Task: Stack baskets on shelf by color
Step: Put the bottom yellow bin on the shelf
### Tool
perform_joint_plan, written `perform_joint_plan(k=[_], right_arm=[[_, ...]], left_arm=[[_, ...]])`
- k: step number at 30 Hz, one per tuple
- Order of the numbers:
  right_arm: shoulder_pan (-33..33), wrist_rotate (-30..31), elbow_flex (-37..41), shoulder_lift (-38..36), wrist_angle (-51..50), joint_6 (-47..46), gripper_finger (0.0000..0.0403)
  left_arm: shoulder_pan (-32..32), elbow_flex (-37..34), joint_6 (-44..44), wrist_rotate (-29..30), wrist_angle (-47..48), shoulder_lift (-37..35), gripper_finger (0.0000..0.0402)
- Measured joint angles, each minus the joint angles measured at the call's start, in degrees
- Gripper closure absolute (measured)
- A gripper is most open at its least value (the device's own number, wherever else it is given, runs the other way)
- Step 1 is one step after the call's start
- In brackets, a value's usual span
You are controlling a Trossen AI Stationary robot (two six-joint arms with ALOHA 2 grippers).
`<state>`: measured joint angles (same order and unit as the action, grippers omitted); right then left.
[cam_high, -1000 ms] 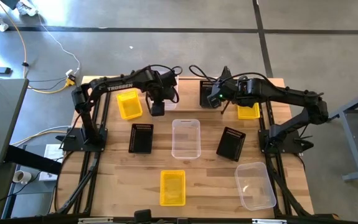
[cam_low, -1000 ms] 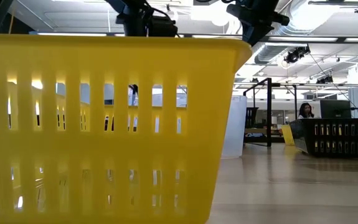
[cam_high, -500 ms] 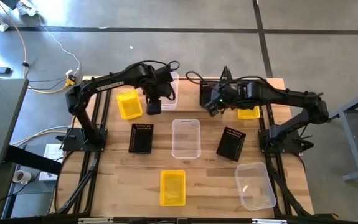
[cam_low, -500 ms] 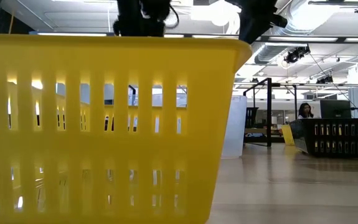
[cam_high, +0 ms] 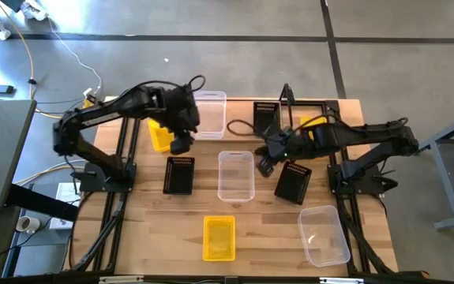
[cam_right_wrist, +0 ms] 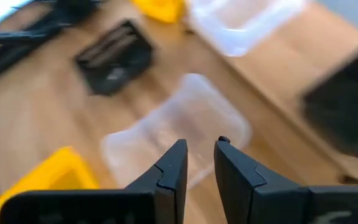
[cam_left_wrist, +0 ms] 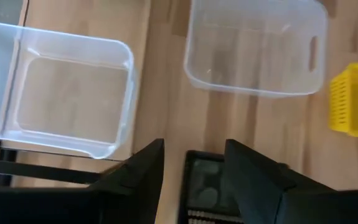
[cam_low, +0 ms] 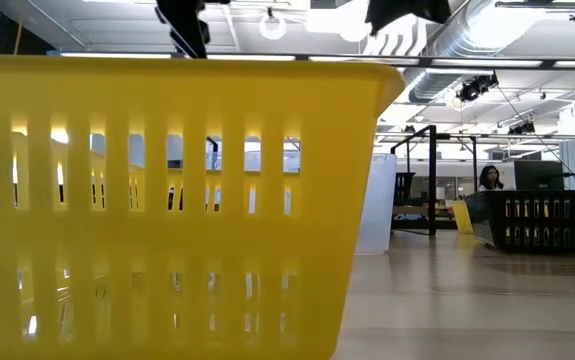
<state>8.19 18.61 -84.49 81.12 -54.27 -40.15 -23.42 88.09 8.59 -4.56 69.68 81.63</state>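
Observation:
In the high view the shelf point(cam_high: 242, 109) stands at the far edge. It carries a clear basket point(cam_high: 209, 114) and a black one point(cam_high: 266, 117). On the table rest a yellow basket point(cam_high: 160, 136), a black point(cam_high: 179, 175), a clear point(cam_high: 236, 175), a black point(cam_high: 294, 182), a yellow point(cam_high: 219, 237), a clear point(cam_high: 324, 234) and another yellow half hidden by my right arm. My left gripper point(cam_high: 181, 143) hovers open between the far-left yellow and black baskets. My right gripper point(cam_high: 264, 166) hovers open between the middle clear basket and the right black one.
The low view is mostly filled by the near yellow basket point(cam_low: 167, 200); beyond it show a clear basket point(cam_low: 375, 215) and a black one point(cam_low: 552, 222). A person point(cam_low: 489, 178) sits far off in the room. Bare wood lies at the near-left corner point(cam_high: 148, 237).
My left gripper has swung from beside the shelf's clear basket toward the table's left and slightly nearer. My right gripper has drawn back from the shelf toward the near edge and tipped downward over the middle of the table. No basket has moved.

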Motion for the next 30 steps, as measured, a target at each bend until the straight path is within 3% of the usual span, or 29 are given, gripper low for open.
perform_joint_plan(k=[8, 14, 23, 30], right_arm=[[6.7, -5.1, 0.0, 0.0, 11.2, 7.9, 0.0336], [11.1, -5.7, 0.0, 0.0, 18.1, 11.2, 0.033], [16.3, -7.6, 0.0, 2.9, 33.7, 13.2, 0.0259], [18.7, -10.7, 0.0, 8.6, 40.8, 16.2, 0.025]], left_arm=[[6.3, -5.8, -10.2, 0.1, -2.2, -7.0, 0.0243], [11.5, -6.5, -17.7, 0.5, -2.1, -8.7, 0.0243], [19.7, -6.4, -27.5, 1.0, -1.6, -8.6, 0.0243], [24.9, -6.4, -32.8, 8.1, 4.3, -8.6, 0.0243]])
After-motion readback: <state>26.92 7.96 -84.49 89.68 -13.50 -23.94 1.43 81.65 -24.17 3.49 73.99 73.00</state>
